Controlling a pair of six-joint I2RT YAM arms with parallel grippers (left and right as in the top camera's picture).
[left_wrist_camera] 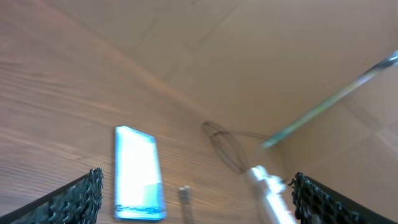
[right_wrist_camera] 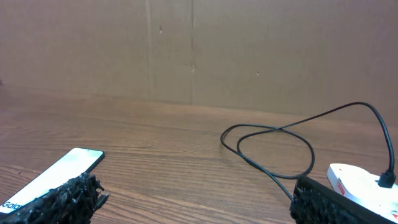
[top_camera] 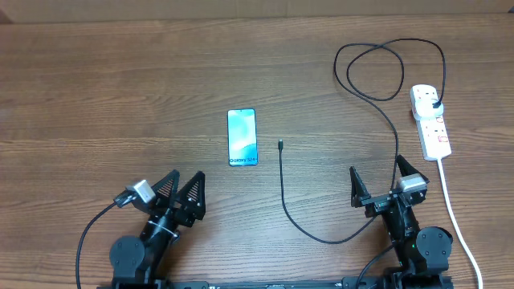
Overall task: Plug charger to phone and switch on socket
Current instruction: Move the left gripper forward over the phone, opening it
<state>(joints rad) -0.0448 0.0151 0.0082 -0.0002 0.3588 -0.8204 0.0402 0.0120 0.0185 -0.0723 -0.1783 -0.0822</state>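
Both pincers are seen lowest in the overhead view: left gripper [top_camera: 187,178] and right gripper [top_camera: 376,167], each spread wide, nothing grasped. The phone [top_camera: 242,137] is laid screen up on the table [top_camera: 96,96], ahead of the left gripper. The charger [top_camera: 283,185] is laid out with its tip [top_camera: 280,145] just right of the phone, apart from it. Its plug [top_camera: 434,104] is seated in the socket [top_camera: 436,138] at far right.

Left wrist, blurred: left gripper [left_wrist_camera: 198,180] released. The phone [left_wrist_camera: 138,174] is framed between the fingers [left_wrist_camera: 74,199], tip [left_wrist_camera: 184,194] beside it, socket [left_wrist_camera: 267,190] smeared.

Right wrist: right gripper [right_wrist_camera: 194,183] released, empty. The phone [right_wrist_camera: 56,177] is seen lower left, the charger [right_wrist_camera: 280,140] looped at centre, the socket [right_wrist_camera: 364,183] lower right with the plug [right_wrist_camera: 387,180] in it.
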